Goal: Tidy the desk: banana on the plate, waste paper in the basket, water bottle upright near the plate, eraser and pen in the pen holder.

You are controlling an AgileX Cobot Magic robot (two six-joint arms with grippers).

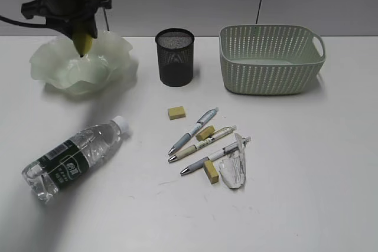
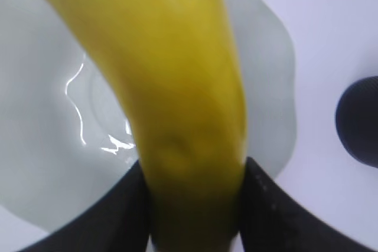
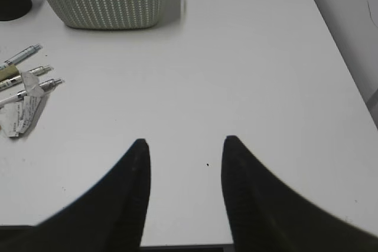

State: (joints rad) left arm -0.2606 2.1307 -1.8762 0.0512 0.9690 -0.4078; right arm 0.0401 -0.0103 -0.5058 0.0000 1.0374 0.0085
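Nearest on the worktop (image 1: pixel 307 193), the water bottle (image 1: pixel 75 159) lies on its side; right of it, three pens (image 1: pixel 193 131), three erasers (image 1: pixel 176 113) and one waste paper (image 1: pixel 234 168). Beyond stand pen holder (image 1: pixel 175 57) and basket (image 1: pixel 270 58). My left gripper (image 2: pixel 195 205) clamps the banana (image 2: pixel 171 87) over the plate (image 1: pixel 82 63); only my right wrist view shows my right gripper (image 3: pixel 184 146), empty, half spread.

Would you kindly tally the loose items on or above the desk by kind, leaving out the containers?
Pens: 3
Erasers: 3
Water bottle: 1
Waste paper: 1
Banana: 1, in the left gripper above the plate
Total: 9
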